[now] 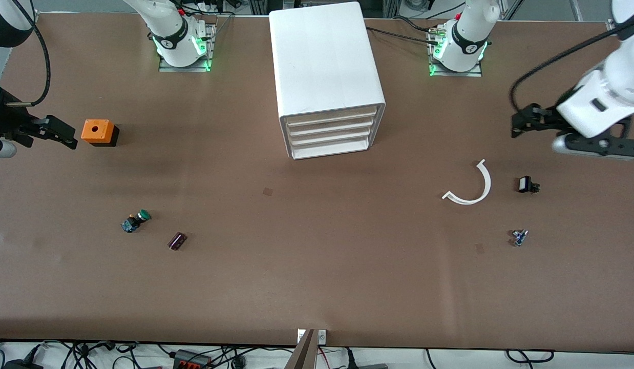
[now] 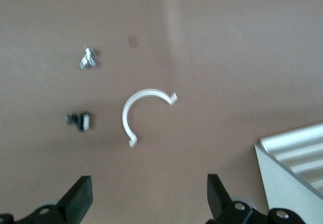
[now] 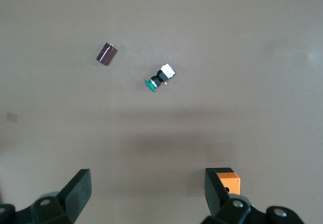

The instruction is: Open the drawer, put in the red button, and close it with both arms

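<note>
Wide brown table [image 1: 317,287] under even light, cables [image 1: 204,356] along its near edge.

Left pincer [image 1: 516,124] open, aloft; right pincer [image 1: 66,134] open, aloft.

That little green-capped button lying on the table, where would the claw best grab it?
Probably by the dark blocky body, coming straight down from above. The green-capped button lies tipped on its side, so the flat flanks of its body are exposed for the fingers to close across, while the round cap would likely slip.

Drawer unit [image 1: 327,77] front unobstructed.
</note>
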`<state>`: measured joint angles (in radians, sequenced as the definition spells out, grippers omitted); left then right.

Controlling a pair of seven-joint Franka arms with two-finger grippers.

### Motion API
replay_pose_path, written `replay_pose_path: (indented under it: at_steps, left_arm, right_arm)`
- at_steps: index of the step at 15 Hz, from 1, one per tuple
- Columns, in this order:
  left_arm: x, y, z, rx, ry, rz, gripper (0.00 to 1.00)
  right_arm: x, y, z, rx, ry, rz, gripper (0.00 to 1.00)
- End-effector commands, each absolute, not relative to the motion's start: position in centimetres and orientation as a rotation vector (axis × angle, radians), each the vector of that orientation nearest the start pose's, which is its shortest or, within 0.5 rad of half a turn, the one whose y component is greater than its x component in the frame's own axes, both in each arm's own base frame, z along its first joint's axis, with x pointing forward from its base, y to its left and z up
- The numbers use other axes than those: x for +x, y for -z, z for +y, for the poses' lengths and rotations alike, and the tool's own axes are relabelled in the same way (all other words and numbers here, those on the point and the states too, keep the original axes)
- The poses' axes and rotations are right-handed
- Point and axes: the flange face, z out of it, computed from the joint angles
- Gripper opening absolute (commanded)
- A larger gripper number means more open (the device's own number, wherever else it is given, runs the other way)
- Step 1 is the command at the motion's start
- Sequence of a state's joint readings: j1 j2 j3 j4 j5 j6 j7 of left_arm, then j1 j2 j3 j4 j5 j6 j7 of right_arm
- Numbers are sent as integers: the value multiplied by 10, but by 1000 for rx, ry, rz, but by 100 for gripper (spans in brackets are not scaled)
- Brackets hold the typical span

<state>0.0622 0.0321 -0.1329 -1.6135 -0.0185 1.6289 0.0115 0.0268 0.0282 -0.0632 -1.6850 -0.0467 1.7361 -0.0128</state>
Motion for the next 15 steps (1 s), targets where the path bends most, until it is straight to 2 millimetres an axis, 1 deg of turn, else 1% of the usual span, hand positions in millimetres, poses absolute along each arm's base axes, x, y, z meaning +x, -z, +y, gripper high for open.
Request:
replay_pose_path:
  at_steps: [1, 4, 6, 9, 11, 15]
  left_arm:
    - [535, -580, -38, -3168, 99, 135, 100]
    - [537, -583, -35, -3168, 121, 131, 100]
    - [537, -583, -31, -3161, 73, 134, 100]
    - [546, -587, -29, -3164, -22, 132, 100]
    - [549, -587, -29, -3165, -27, 134, 100]
    - [549, -586, -29, -3165, -32, 134, 100]
  right_arm:
    - [570, -576, -29, -3192, 56, 30, 100]
    - [570, -577, -27, -3193, 59, 13, 100]
    - [569, -579, -26, -3193, 61, 3, 100]
    - [566, -576, -25, -3191, 10, 12, 100]
    - [563, -573, -25, -3190, -34, 18, 100]
    - [564, -571, -25, -3190, -32, 12, 100]
